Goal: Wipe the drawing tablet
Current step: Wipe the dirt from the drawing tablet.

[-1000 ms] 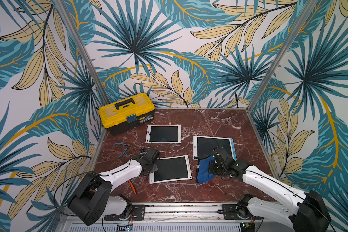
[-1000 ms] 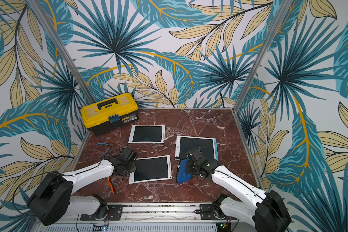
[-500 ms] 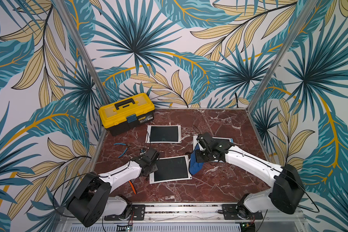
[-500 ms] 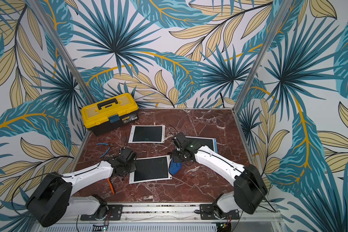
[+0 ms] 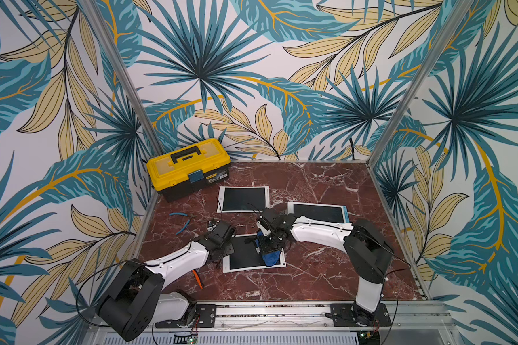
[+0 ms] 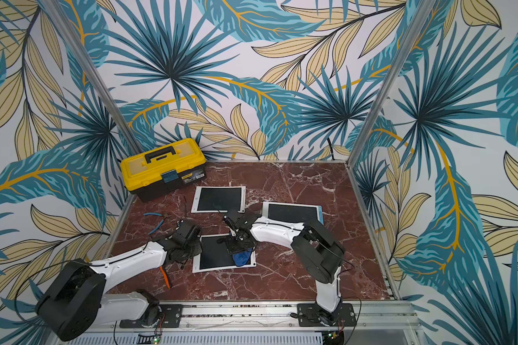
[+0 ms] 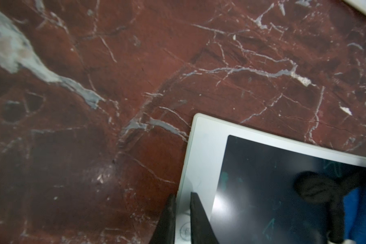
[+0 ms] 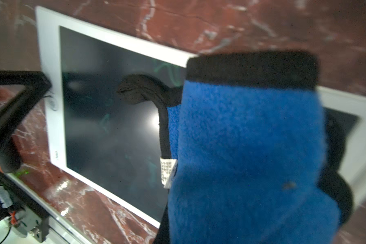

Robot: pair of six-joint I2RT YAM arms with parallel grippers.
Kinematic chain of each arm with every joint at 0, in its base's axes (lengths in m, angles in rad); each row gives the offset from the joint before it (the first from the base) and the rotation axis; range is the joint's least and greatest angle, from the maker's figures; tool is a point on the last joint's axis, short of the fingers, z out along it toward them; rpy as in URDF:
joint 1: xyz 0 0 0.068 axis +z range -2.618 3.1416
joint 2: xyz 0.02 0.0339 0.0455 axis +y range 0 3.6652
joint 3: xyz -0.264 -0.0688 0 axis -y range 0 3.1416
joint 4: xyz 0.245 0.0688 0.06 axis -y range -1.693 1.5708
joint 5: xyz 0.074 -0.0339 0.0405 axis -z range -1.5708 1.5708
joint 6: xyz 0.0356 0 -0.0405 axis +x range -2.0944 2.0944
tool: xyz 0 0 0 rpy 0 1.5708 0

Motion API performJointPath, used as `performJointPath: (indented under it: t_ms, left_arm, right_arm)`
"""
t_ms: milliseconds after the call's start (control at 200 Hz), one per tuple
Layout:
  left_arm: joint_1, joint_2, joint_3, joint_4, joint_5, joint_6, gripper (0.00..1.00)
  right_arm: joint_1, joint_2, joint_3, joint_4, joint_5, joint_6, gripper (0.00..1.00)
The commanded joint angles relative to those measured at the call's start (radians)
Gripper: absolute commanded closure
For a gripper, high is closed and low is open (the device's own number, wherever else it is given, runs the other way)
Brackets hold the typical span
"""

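The near drawing tablet [image 5: 242,257] [image 6: 214,254], white-framed with a dark screen, lies flat on the marble; faint green marks show on the screen [image 8: 106,118]. My left gripper [image 5: 223,248] [image 7: 182,195] stands at its left edge, with its narrow jaws astride the white bezel [image 7: 203,152]. On the right part of the screen my right gripper [image 5: 268,246] presses a blue cloth [image 5: 270,258] [image 6: 241,258] [image 8: 241,147] with black trim. That cloth hides the right jaws in the right wrist view.
Two more tablets lie farther back [image 5: 243,199] [image 5: 317,212]. A yellow toolbox [image 5: 189,167] stands at the back left. Blue-handled pliers [image 5: 181,221] and an orange-handled tool [image 5: 197,276] lie left of the near tablet.
My right arm has swung left from the right-hand tablet, carrying the cloth onto the near tablet's screen. The left gripper has stayed at the tablet's edge and narrowed slightly.
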Motion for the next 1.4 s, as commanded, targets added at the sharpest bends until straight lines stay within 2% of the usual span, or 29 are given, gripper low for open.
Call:
performJointPath:
  t_ms: [0, 220, 305, 691, 766, 961, 1147, 1397]
  left_arm:
    - [0.001, 0.046, -0.057, 0.013, 0.088, 0.010, 0.85]
    - [0.001, 0.044, -0.065, 0.021, 0.091, 0.012, 0.86]
    - [0.001, 0.041, -0.069, 0.021, 0.088, 0.010, 0.86]
    - [0.001, 0.045, -0.056, 0.025, 0.094, 0.012, 0.86]
    - [0.001, 0.046, -0.056, 0.027, 0.094, 0.011, 0.85]
    - [0.001, 0.045, -0.059, 0.031, 0.102, 0.009, 0.86]
    - [0.001, 0.040, -0.059, 0.030, 0.104, 0.010, 0.86]
    - [0.001, 0.055, -0.057, 0.033, 0.110, 0.014, 0.86]
  right_arm:
    - [0.034, 0.060, 0.044, 0.057, -0.063, 0.051, 1.00]
    - [0.053, 0.152, 0.094, 0.128, -0.164, 0.105, 1.00]
    - [0.050, 0.153, 0.087, 0.117, -0.138, 0.101, 1.00]
    - [-0.069, -0.068, -0.190, 0.070, -0.026, 0.033, 1.00]
    - [-0.108, -0.112, -0.242, 0.074, -0.025, 0.032, 1.00]
    - [-0.101, -0.145, -0.316, 0.133, -0.093, 0.067, 1.00]
    - [-0.024, -0.112, -0.268, 0.167, -0.128, 0.097, 1.00]
    - [0.025, -0.008, -0.132, 0.203, -0.180, 0.139, 1.00]
